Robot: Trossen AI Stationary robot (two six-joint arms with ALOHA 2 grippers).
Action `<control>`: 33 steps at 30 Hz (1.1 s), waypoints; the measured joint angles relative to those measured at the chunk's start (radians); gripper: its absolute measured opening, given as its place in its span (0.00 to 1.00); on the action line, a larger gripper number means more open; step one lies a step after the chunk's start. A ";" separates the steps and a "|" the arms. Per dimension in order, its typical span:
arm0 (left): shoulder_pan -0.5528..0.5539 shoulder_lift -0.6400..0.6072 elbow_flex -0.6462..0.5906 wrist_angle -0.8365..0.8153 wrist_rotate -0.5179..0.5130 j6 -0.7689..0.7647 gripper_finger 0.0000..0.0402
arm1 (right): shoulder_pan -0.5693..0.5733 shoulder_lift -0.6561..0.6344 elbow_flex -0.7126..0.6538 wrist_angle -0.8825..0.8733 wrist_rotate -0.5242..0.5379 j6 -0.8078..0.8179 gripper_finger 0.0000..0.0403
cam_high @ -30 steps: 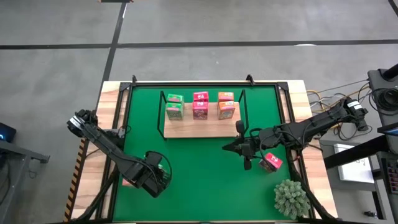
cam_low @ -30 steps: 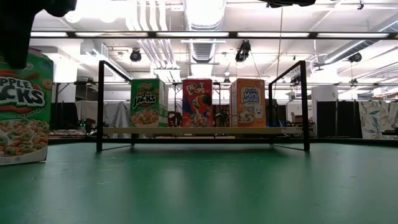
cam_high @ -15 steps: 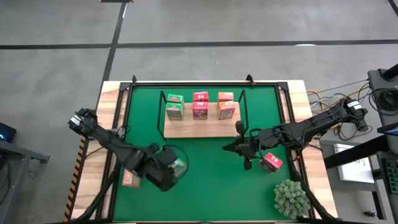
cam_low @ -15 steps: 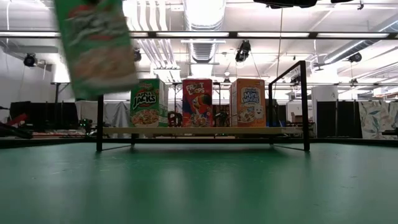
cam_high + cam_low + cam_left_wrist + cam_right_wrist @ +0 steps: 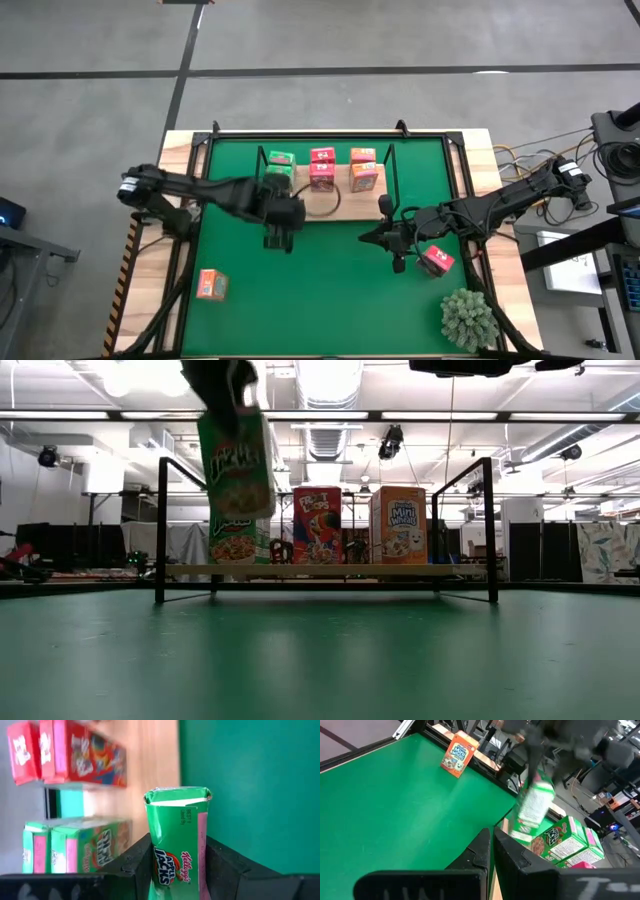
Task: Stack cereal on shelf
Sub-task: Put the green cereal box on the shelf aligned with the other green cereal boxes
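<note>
My left gripper [image 5: 279, 228] hovers in front of the left end of the shelf [image 5: 340, 207] and is shut on a green cereal box [image 5: 177, 835], which the low view shows as a green box [image 5: 237, 465] in the air. On the shelf stand two green boxes [image 5: 281, 160], two pink-red ones [image 5: 322, 167] and two orange ones [image 5: 364, 168]. One orange box [image 5: 210, 285] lies on the mat near its left edge. A pink-red box [image 5: 436, 260] lies beside my right gripper [image 5: 366, 238], which is shut and touches nothing, right of mid-mat. My left gripper pinches the green box between its two fingers [image 5: 134, 866], one on each opposite face. The fingers come from above, on the box's upper part [image 5: 228, 422]. The box hangs below them, slightly tilted and lifted clear of the mat, its lower end [image 5: 243, 510] level with the shelf's boxes.
The shelf's thin black wire frame [image 5: 161, 530] rises at both ends. A spiky plant [image 5: 468, 318] stands at the near right corner. The green mat [image 5: 320, 300] is bare between the arms and toward the near edge.
My left gripper has carried the green box from the mat's near left part up and toward the far edge, to the front of the shelf's left end. The box, low by the mat a second ago, now hangs clear. The orange box on the mat's left part has come into sight.
</note>
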 joint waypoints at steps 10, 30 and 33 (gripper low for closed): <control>0.165 0.000 -0.083 0.007 0.162 0.123 0.32 | 0.000 0.000 0.000 -0.026 0.000 0.028 0.03; 0.242 0.000 -0.152 0.070 0.160 0.213 0.41 | 0.000 0.000 0.000 -0.027 0.000 0.029 0.03; 0.242 0.000 -0.150 0.070 0.160 0.216 0.45 | 0.000 0.000 0.000 -0.027 0.000 0.029 0.03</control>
